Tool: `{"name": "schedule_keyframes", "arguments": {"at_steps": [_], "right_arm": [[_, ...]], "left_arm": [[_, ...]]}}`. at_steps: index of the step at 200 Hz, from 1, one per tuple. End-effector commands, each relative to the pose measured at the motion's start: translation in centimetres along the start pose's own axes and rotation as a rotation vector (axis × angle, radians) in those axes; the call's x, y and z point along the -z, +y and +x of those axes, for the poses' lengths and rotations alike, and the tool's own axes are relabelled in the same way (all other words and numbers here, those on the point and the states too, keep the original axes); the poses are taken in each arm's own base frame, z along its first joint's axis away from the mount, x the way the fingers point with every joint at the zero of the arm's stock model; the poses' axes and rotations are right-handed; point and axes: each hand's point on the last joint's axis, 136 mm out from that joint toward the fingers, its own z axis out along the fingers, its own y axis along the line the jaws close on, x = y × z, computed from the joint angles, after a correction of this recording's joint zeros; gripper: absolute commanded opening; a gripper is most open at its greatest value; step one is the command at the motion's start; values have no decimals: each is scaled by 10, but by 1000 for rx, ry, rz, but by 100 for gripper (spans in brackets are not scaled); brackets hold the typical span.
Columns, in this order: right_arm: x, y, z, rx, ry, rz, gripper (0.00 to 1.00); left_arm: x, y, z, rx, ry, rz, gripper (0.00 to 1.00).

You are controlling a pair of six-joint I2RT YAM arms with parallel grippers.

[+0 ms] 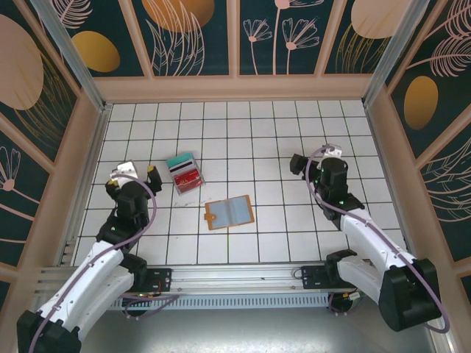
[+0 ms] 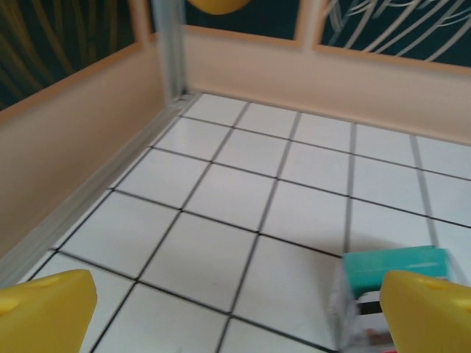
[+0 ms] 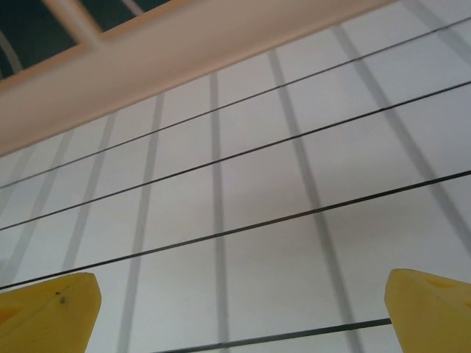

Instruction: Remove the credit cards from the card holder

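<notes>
Open orange-tan leather card holder (image 1: 229, 212) mid-table, long axis left-right, approx equidistant btw left gripper (image 1: 137, 173), right gripper (image 1: 314, 157); both jaws wide, empty.

light: was bright and even | shadows: were soft | focus: top view was sharp; left fingertips (image 2: 44, 312) and teal card (image 2: 394, 265) were blurred

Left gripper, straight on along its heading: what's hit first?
The left gripper probably meets bare table tiles, then the far wall; depth unclear. The credit cards lie right of that line.
</notes>
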Motion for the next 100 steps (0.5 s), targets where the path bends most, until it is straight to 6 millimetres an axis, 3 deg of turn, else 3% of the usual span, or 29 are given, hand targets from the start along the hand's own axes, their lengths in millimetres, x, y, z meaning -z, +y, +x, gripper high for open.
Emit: {"name": "schedule_keyframes", "arguments": {"at_steps": [1,44,75,100], "right_arm": [[6,-40,-27,128,-186,214,99],[-15,-86,-20,115,-193,342,99],[-37,-96,-11,173,-185,362,99],[-47,-96,-8,190,-220,328,99]], "left_arm": [[-4,22,-4,8,-62,-137,99],[-33,28,18,-76,-67,-231,99],[-66,58,41,-26,-4,-305,99],[-86,47,40,-19,-10,-217,99]]}}
